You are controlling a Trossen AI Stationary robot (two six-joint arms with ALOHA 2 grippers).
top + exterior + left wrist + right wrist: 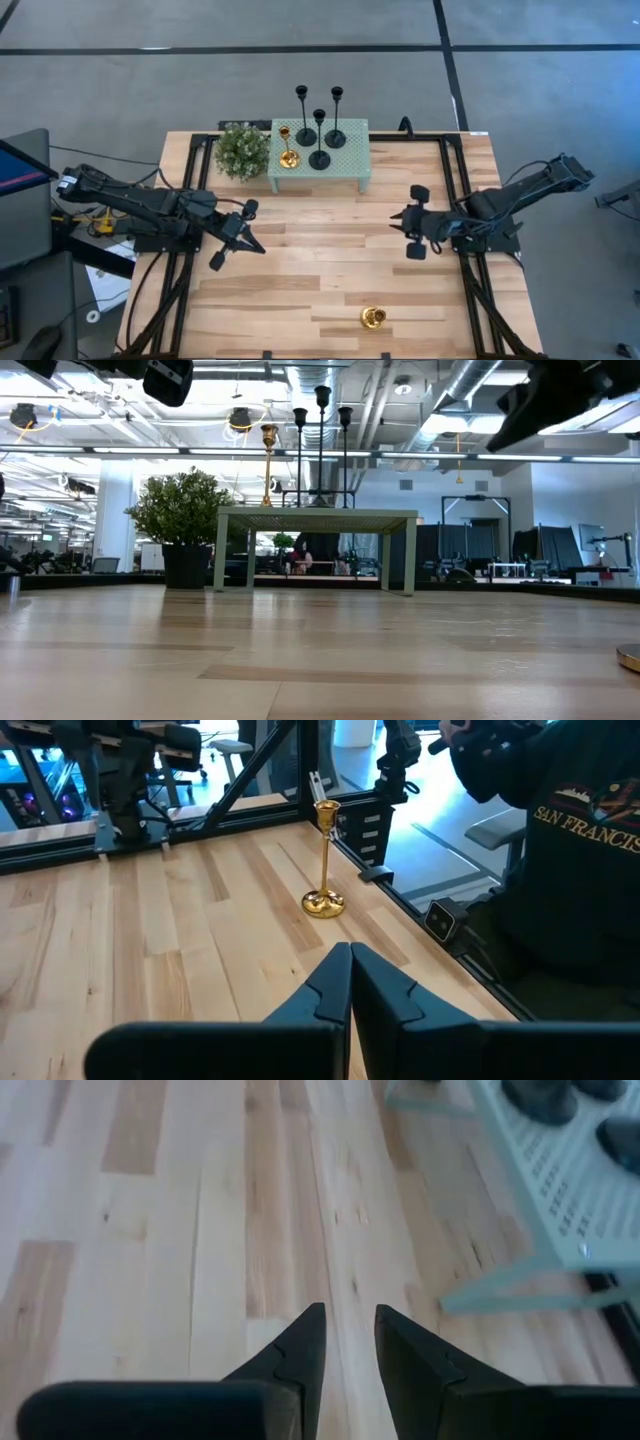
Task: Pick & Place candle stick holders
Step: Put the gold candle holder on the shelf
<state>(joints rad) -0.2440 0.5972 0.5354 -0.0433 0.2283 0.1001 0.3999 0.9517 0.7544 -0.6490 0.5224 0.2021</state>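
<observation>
- Holders: we see three black ones [319, 125] and a gold one [287, 147] on the green stand [350, 165]; another gold one [373, 318] stands well apart.
- Left gripper [232, 243]: fingers closed, empty.
- Right gripper [417, 220]: slightly parted, empty.

I see the small stand [352, 165] at the table's [300, 290] far edge carrying four candle stick holders [319, 135], three tall ones clustered behind and right of a shorter one [287, 148]. The potted plant [243, 152] sits just left of the stand. A fifth holder [373, 318] stands alone near the table's front edge, well apart from the stand.
</observation>
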